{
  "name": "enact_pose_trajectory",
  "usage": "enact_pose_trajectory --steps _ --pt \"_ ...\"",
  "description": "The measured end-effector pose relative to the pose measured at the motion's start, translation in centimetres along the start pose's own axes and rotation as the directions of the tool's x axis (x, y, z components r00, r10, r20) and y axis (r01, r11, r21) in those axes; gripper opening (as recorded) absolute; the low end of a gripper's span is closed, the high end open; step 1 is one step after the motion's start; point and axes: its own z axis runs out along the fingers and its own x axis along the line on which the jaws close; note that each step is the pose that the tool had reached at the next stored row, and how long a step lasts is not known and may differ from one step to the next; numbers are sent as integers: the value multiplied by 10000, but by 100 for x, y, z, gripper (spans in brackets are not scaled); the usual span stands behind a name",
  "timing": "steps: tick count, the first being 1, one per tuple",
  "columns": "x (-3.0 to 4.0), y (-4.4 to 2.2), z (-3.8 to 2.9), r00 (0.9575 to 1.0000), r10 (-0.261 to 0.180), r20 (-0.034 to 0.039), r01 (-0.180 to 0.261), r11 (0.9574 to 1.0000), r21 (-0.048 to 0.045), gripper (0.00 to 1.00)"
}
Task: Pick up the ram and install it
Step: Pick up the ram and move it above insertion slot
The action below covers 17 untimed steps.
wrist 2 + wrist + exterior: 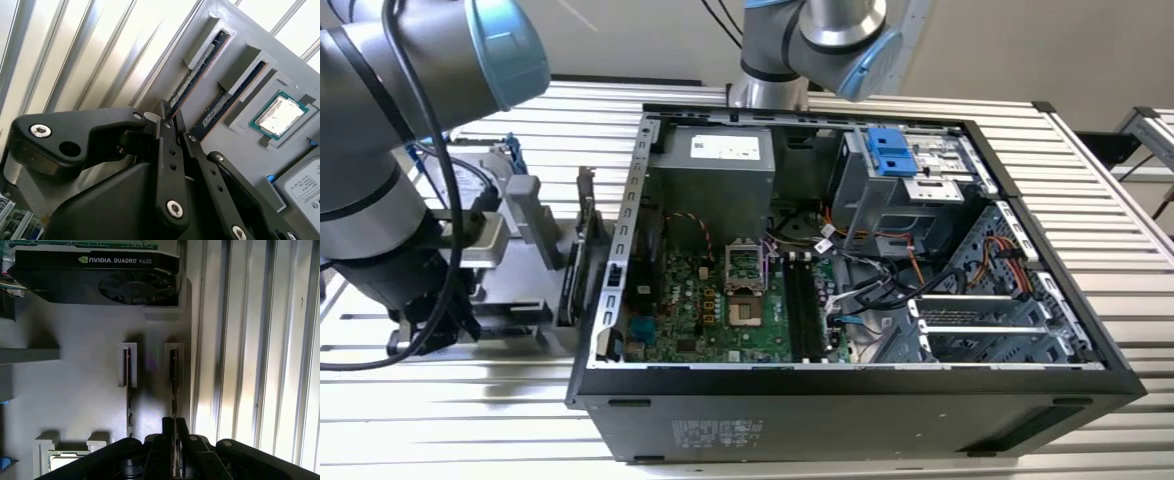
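Note:
Two ram sticks stand on edge in slots of a grey holder point(75, 390). My gripper point(174, 432) straddles the end of one ram stick point(173, 375), and its black fingers point(167, 440) press against both faces of the board. That stick still sits in its slot. In the second wrist view the gripper point(171, 119) meets the same ram stick point(192, 82). The other ram stick point(129, 385) point(225, 100) stands free beside it. In the exterior view my arm point(387, 250) reaches down over the holder point(520, 290) at the exterior view's left.
An open computer case point(854, 390) lies beside the holder, its motherboard with long black slots point(801, 300) facing up. A graphics card point(100, 275) stands upright on the holder, and a processor chip point(280, 112) lies in a recess there. The ribbed metal table point(260, 365) surrounds everything.

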Motion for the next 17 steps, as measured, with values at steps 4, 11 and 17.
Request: enact_pose_trajectory --steps 4,11,17 --pt "0 0 -22 10000 0 1 0 10000 0 0" --pt "0 0 -57 10000 1 2 -1 10000 1 0" --pt "0 0 -110 10000 1 1 -1 10000 1 0"
